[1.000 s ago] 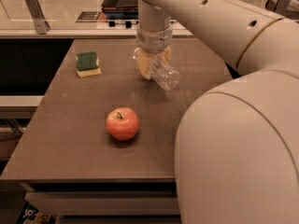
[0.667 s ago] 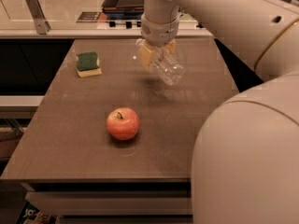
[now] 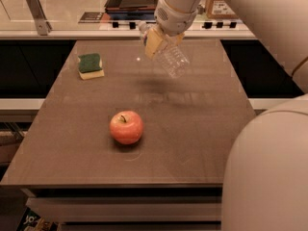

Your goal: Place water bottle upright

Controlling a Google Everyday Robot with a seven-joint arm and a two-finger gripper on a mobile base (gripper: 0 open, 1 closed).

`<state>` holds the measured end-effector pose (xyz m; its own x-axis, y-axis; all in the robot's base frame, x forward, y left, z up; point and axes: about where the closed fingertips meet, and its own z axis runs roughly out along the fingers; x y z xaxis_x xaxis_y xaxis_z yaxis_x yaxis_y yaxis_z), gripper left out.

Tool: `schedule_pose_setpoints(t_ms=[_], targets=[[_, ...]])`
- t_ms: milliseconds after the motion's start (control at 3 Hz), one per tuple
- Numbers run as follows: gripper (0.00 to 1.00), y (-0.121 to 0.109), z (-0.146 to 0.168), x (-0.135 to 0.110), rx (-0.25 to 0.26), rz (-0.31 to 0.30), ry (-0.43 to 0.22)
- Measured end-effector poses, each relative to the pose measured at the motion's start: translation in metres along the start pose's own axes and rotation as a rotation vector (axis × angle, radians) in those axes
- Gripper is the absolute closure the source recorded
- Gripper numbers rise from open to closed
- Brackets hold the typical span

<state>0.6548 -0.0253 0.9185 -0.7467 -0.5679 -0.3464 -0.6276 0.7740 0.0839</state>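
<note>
arm (image 3: 250,13) reaches in from the right, gripper (image 3: 155,39) over the far table (image 3: 72,148), jaws clamped on the tilted water bottle (image 3: 174,60).

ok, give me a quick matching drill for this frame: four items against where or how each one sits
Items:
1. water bottle
2. apple
3. sponge
4. gripper

States:
A. lying flat at the far left of the table, green side up
B. tilted, held off the table surface
C. resting near the middle of the table, toward the front
D. above the table's far side, shut on the bottle

Pairs: 1-B, 2-C, 3-A, 4-D
</note>
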Motion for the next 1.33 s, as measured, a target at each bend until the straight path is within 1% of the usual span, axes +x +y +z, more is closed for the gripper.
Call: schedule_pose_setpoints(t_ms=[667,1000,1333], targets=[[1.0,0.01,-0.023,-0.012,-0.164,-0.059,-0.187],[1.0,0.013,-0.03,-0.012,-0.217,-0.086,-0.297],[1.0,0.014,-0.033,-0.014,-0.228,-0.104,-0.399]])
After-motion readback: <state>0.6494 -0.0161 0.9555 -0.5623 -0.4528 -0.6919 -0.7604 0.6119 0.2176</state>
